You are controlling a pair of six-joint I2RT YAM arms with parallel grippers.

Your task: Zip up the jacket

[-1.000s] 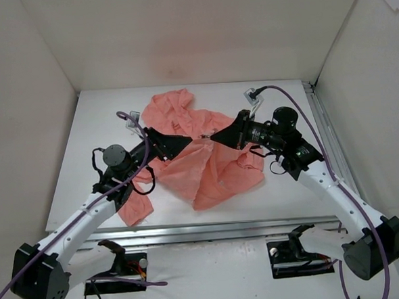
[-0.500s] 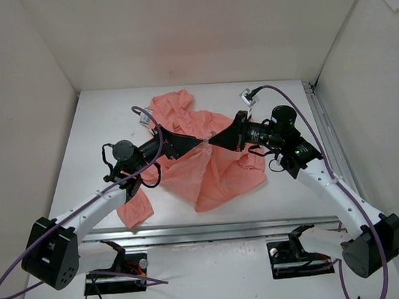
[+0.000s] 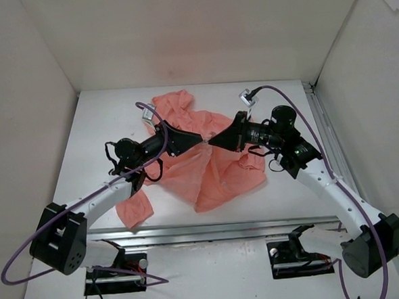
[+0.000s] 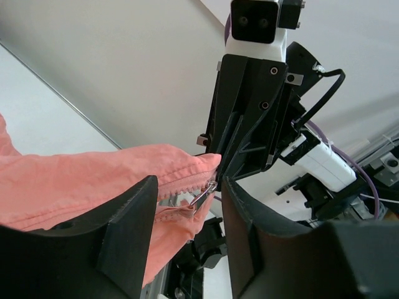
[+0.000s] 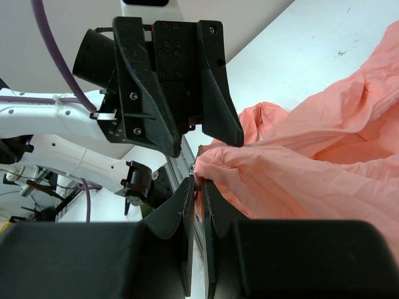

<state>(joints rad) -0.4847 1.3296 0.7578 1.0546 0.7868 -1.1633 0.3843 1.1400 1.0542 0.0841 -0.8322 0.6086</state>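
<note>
**Zipper pull between the left jaws, fabric edge pinned by the right**

The jacket lies crumpled in the middle of the white table, with one front edge raised off the heap between the two arms. We see the right gripper with its fingers pressed together on that raised edge, at the end of the zip. The left gripper faces it tip to tip. Its jaws stand apart, and the metal zipper pull hangs in the gap between them, nearer the right-hand finger in the wrist view and, as far as we can tell, touching neither. The zip teeth run from the pull towards the left of that view, roughly across the gap rather than along the fingers. We judge the left arm the one placed to take the pull, since its jaws need only come together on it. Which way along the teeth closes the zip we cannot tell.
</note>
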